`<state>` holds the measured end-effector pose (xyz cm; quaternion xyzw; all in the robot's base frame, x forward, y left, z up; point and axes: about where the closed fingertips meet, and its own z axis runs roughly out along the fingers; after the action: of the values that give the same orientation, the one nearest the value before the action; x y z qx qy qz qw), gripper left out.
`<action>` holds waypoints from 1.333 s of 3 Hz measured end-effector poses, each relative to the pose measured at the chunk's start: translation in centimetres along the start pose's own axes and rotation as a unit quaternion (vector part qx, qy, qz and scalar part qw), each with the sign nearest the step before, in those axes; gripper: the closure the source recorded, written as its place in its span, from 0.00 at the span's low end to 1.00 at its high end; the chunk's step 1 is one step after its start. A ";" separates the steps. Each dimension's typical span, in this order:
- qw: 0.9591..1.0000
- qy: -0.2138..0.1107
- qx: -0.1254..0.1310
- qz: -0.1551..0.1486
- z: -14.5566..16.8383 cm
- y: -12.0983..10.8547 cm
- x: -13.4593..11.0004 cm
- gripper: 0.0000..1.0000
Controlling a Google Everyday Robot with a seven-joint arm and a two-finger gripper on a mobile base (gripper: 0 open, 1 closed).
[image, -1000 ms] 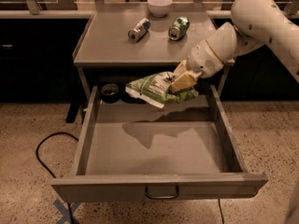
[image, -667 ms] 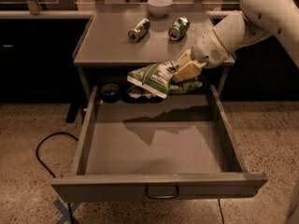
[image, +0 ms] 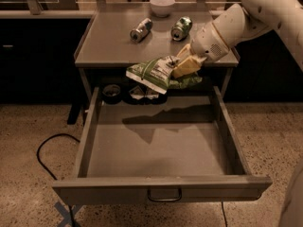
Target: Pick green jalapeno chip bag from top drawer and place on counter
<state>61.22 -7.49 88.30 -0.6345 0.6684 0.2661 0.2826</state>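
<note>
The green jalapeno chip bag (image: 154, 73), crinkled green foil with a white label panel, hangs in the air at the counter's front edge, above the back of the drawer. My gripper (image: 182, 66) is shut on the bag's right end, its tan fingers (image: 187, 65) pinching the foil. The white arm comes in from the upper right. The top drawer (image: 161, 148) is pulled wide open and its grey floor is bare; the bag's shadow lies on it. The counter (image: 109, 44) is the flat grey top just behind the bag.
On the counter lie a silver can (image: 141, 30) and a green-and-silver can (image: 181, 28), with a white bowl (image: 162, 6) at the back. A dark round object (image: 111, 92) and small packets (image: 141, 92) sit at the drawer's back. A black cable (image: 45, 157) runs on the floor.
My gripper has lifted the chip bag up out of the drawer, from drawer height to the level of the counter's front edge. The drawer has not moved.
</note>
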 end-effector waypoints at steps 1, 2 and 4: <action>1.000 -0.006 0.013 -0.027 -1.1 -2.5 -1.8 1.00; 0.995 -0.027 0.078 -0.050 -5.0 -6.5 -4.3 1.00; 0.973 -0.062 0.218 -0.042 -11.5 -14.0 -5.1 1.00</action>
<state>74.94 -12.89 99.96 -0.5674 0.6645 0.1405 0.4656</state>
